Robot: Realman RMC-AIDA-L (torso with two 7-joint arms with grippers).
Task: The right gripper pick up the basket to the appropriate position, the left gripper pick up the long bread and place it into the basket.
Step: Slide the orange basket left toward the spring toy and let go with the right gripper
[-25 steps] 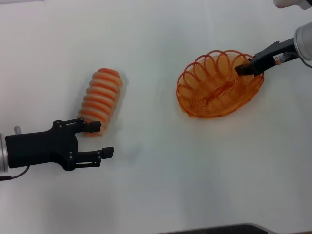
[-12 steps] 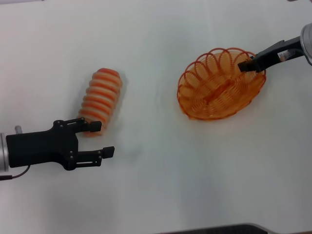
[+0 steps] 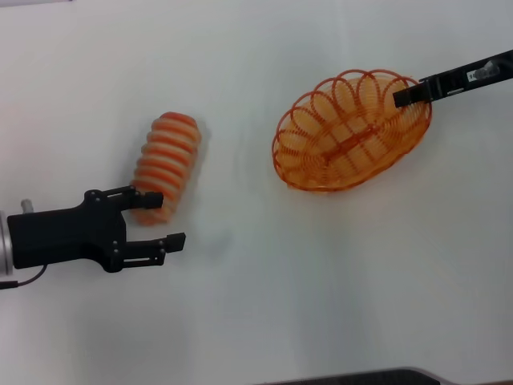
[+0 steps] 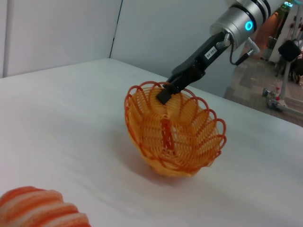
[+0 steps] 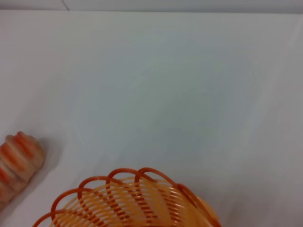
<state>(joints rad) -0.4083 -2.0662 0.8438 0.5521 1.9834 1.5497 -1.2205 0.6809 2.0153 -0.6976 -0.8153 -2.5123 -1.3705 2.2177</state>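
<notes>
The orange wire basket (image 3: 349,132) hangs tilted, lifted at its right rim by my right gripper (image 3: 405,96), which is shut on that rim. The left wrist view shows the basket (image 4: 175,132) tipped with its low side near the table and the right gripper (image 4: 166,93) clamped on the rim. The basket's rim also shows in the right wrist view (image 5: 132,198). The long bread (image 3: 166,164) lies on the table at the left, also seen in the left wrist view (image 4: 40,210) and the right wrist view (image 5: 16,161). My left gripper (image 3: 159,218) is open beside the bread's near end, its upper finger above it.
The white table (image 3: 264,273) carries only the bread and basket. A room with a chair and floor shows beyond the table's far edge in the left wrist view (image 4: 279,80).
The right gripper has lifted the basket by its rim and carried it a little left, tilting it. The left gripper and bread have barely moved.
</notes>
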